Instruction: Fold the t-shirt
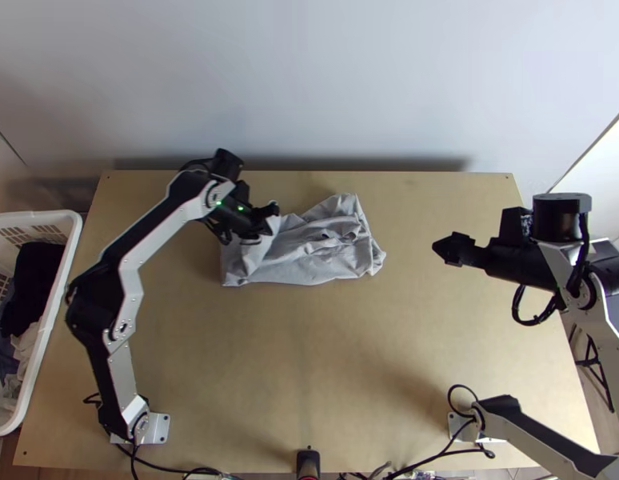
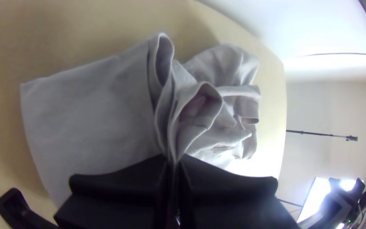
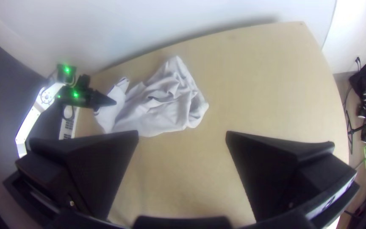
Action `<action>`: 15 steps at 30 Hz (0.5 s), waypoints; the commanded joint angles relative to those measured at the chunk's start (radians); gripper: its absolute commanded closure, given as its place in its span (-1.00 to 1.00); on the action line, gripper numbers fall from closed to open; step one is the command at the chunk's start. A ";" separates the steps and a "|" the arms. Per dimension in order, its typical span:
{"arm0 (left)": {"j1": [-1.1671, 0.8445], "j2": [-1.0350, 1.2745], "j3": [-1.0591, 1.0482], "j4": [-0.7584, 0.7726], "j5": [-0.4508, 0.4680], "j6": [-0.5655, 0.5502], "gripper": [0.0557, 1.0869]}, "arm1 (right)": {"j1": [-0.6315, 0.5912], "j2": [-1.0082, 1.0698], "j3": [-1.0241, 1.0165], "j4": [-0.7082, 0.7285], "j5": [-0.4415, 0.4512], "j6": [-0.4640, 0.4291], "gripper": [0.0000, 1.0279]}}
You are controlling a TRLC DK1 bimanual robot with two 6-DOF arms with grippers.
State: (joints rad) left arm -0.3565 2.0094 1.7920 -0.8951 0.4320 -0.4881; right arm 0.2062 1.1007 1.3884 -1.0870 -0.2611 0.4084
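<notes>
In the top view, part of the pale grey t-shirt (image 1: 309,256) was hidden beneath the left gripper (image 1: 269,216), and the cloth between that gripper's tips was covered by its flat black fingers (image 2: 225,182), which were together and clamped on a raised fold of the shirt. The shirt lay toward the table's far edge, about midway between left and right, with one smoother part and the rest rumpled; how many layers overlapped there could not be told, and a shadowed, faintly pink inside surface was hard to make out in an opening among the folds. The right gripper (image 1: 439,246) was well apart from the shirt, to its right, its two fingers wide open with the table beneath them. The right arm (image 1: 577,264) was cut off by the top view's right edge. The table (image 1: 309,384) was light, plain wood, with black cables (image 1: 437,456) along its near edge and a pale wall (image 1: 309,80) beyond its far one. On the left stood a white basket (image 1: 49,320), partly cut off, holding dark and light cloths (image 1: 33,280) whose shapes could not be told
</notes>
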 commanded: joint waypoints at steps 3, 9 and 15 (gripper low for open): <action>-0.104 0.091 0.116 0.007 -0.003 -0.058 0.93 | -0.016 -0.035 -0.037 -0.001 0.000 0.001 -0.86; -0.165 0.138 0.196 0.010 -0.012 -0.090 0.93 | -0.025 -0.053 -0.058 -0.001 0.000 0.001 -0.86; -0.200 0.195 0.307 0.010 -0.015 -0.139 0.93 | -0.031 -0.075 -0.086 0.004 0.000 0.001 -0.86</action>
State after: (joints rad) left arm -0.5083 2.1445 1.9919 -0.8879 0.4240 -0.5819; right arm 0.1825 1.0500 1.3308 -1.0874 -0.2611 0.4110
